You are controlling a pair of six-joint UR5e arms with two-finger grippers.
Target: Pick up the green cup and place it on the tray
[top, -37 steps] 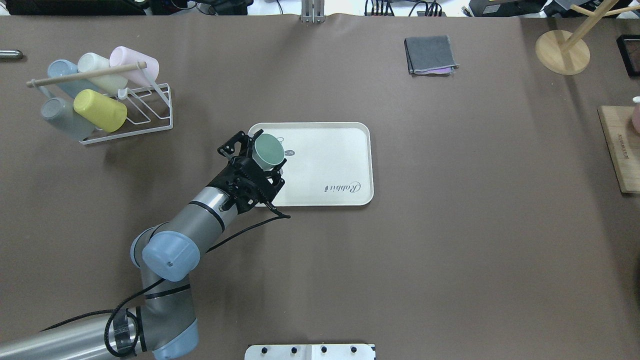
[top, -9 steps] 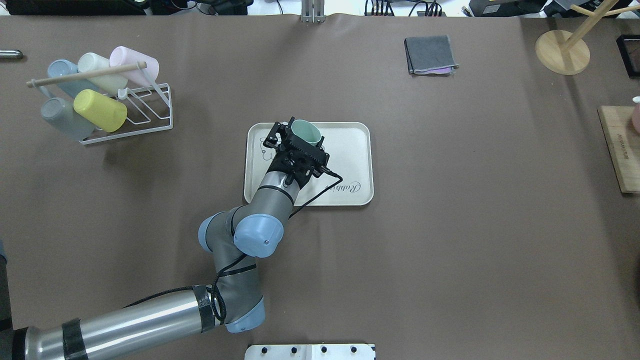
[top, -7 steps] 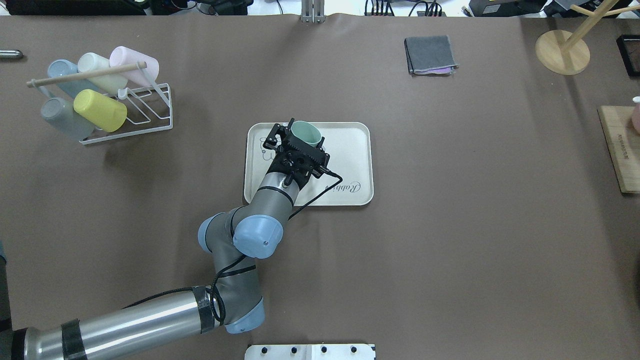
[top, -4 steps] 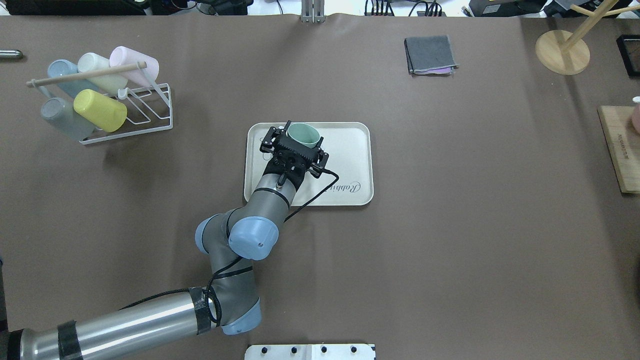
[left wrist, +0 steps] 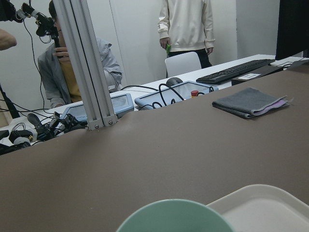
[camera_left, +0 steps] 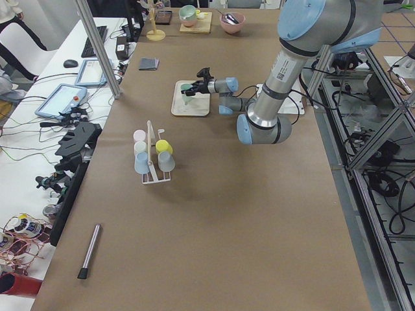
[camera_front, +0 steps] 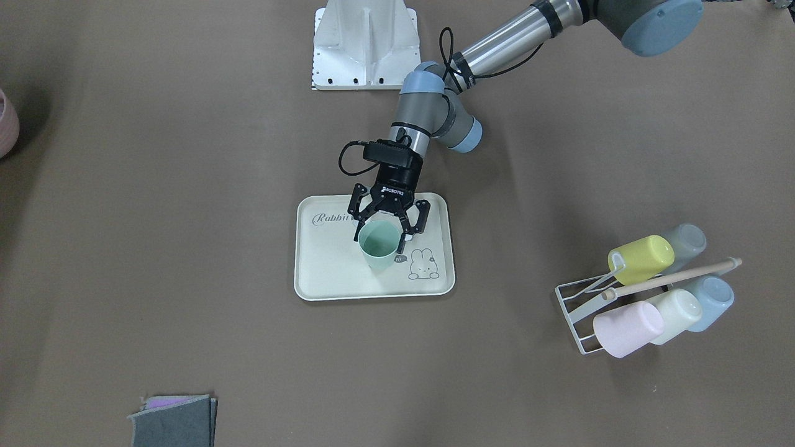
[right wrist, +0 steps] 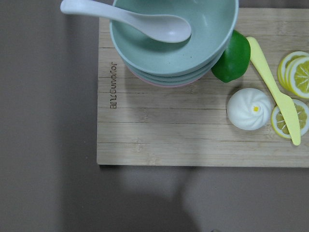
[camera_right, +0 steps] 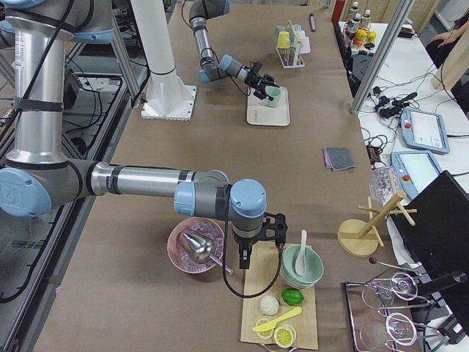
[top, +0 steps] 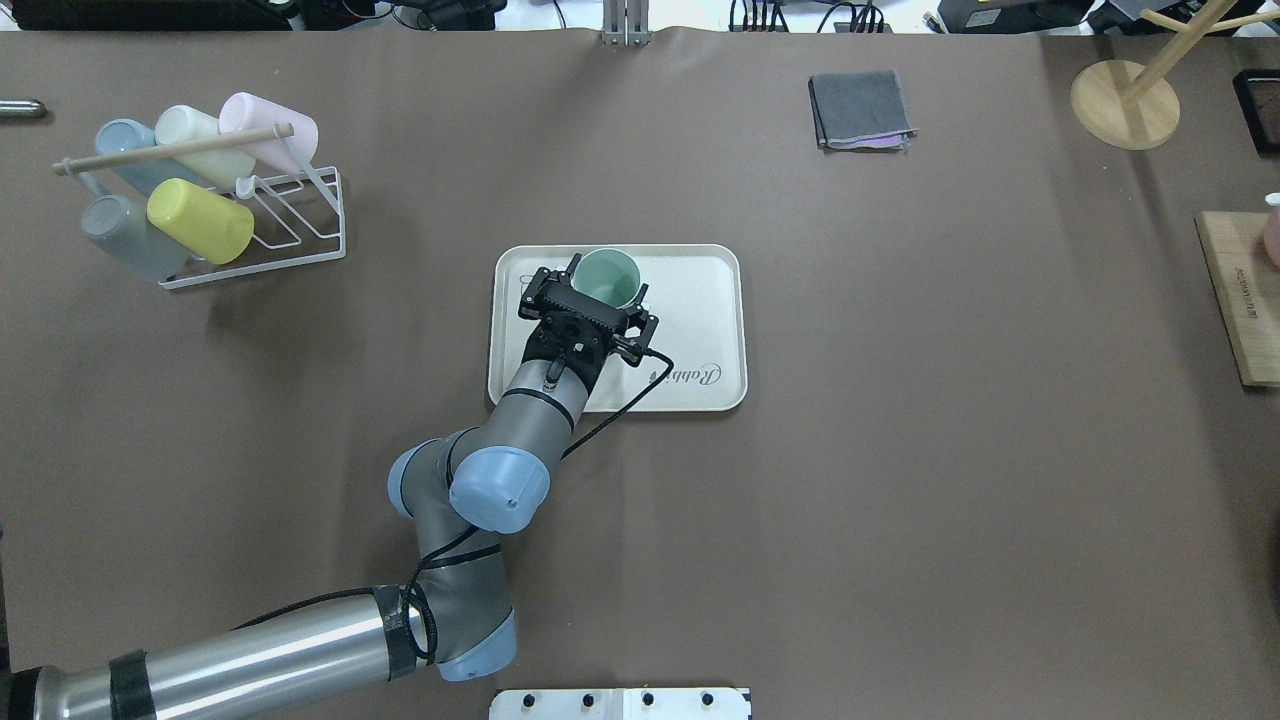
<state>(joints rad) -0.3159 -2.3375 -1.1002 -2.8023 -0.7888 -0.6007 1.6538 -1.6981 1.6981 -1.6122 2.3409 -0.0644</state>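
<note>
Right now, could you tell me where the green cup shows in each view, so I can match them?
Exterior front-facing: green cup stands centre, on the tray.
Overhead exterior: cup upper centre.
Exterior left: cup small, upper middle.
Exterior right: cup near top centre.
Left wrist: cup rim at bottom edge.
Right wrist: not in it.
Shared landmark: the cream tray under it.

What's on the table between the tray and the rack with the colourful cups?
Nothing. Between the tray and the cup rack there is only bare brown table, as the overhead view shows.
</note>
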